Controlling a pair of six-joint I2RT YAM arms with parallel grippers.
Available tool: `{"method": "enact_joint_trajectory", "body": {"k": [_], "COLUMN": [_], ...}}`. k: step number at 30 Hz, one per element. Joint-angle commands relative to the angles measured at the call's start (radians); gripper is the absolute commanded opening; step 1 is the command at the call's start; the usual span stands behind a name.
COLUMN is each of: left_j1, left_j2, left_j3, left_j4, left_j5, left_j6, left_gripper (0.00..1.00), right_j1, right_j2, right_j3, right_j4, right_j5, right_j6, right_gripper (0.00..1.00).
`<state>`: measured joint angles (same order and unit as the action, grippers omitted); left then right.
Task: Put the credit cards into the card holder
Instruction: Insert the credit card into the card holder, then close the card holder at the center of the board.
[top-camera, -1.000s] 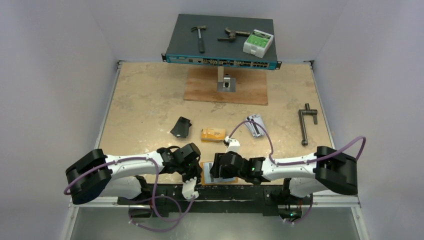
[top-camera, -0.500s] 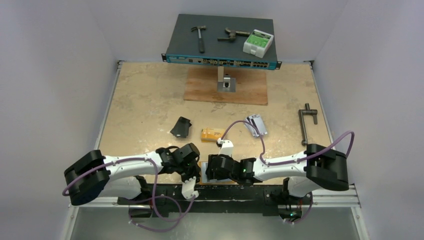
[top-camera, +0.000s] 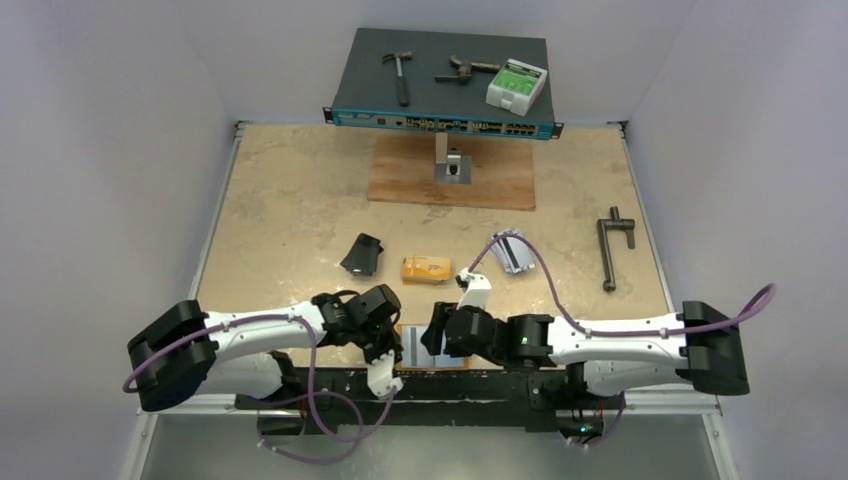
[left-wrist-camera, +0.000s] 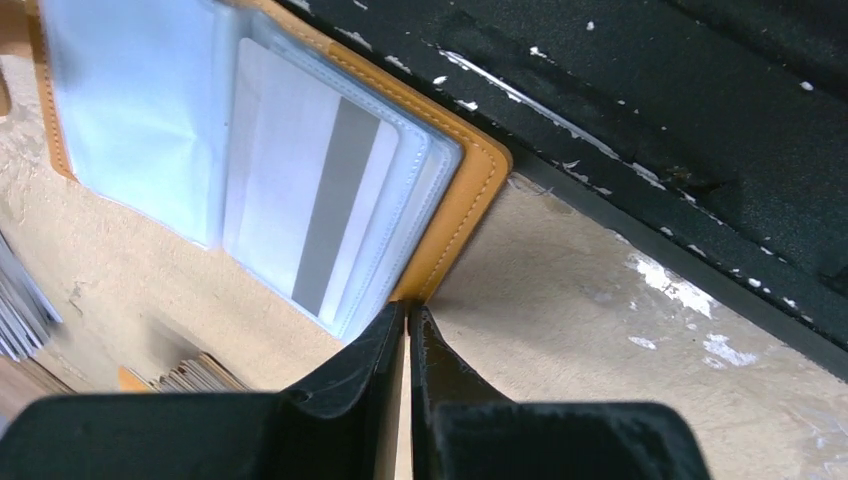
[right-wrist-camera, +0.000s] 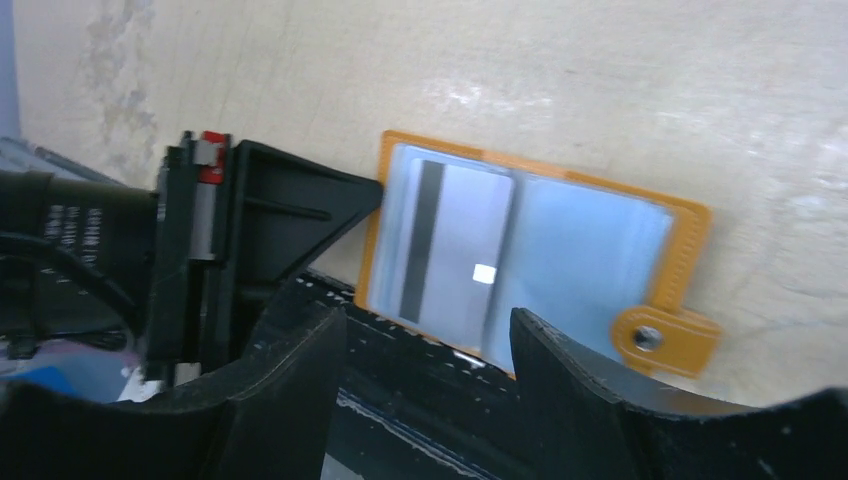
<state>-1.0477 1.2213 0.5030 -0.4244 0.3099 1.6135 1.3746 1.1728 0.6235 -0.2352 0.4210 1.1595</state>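
Fingers first, from the top: can't tell, only shows the open holder (top-camera: 411, 345) at the near edge, plus spare cards (top-camera: 425, 268) farther out. Left wrist: shows left gripper (left-wrist-camera: 408, 312) clenched, pressing the holder's corner, one card (left-wrist-camera: 320, 200) sleeved. Right wrist: catches right gripper (right-wrist-camera: 425, 325) spread, empty, hovering above, and the snap tab (right-wrist-camera: 665, 338) too. Might get shoved onto the rail (left-wrist-camera: 640, 130) by a slipping pin.

Orange card holder (right-wrist-camera: 690, 232) lies open and flat at the near edge of the desk (top-camera: 300, 200), clear sleeves up, snap tab (right-wrist-camera: 664, 340) sticking out. One silver-grey credit card (right-wrist-camera: 460, 235), dark stripe showing, sits inside a sleeve. Yellow-orange card stack (top-camera: 426, 268) and loose silver-grey cards (top-camera: 510, 251) lie farther back, apart from each other.
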Motion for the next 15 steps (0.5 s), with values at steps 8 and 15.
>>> {"method": "enact_joint_trajectory", "body": {"k": [8,15], "left_j1": [0.015,0.017], "left_j2": [-0.037,-0.059], "left_j3": [0.164,0.217], "left_j4": [-0.173,-0.294], "left_j5": [-0.005,-0.04], "left_j6": [-0.215,-0.286], "left_gripper": [0.13,0.13], "right_j1": [0.003,0.004], "right_j2": [0.077,0.245], "right_j3": [0.045,0.164], "right_j4": [-0.395,-0.537], "right_j5": [0.095,0.17], "right_j6": [0.194,0.214], "right_gripper": [0.7,0.6]}}
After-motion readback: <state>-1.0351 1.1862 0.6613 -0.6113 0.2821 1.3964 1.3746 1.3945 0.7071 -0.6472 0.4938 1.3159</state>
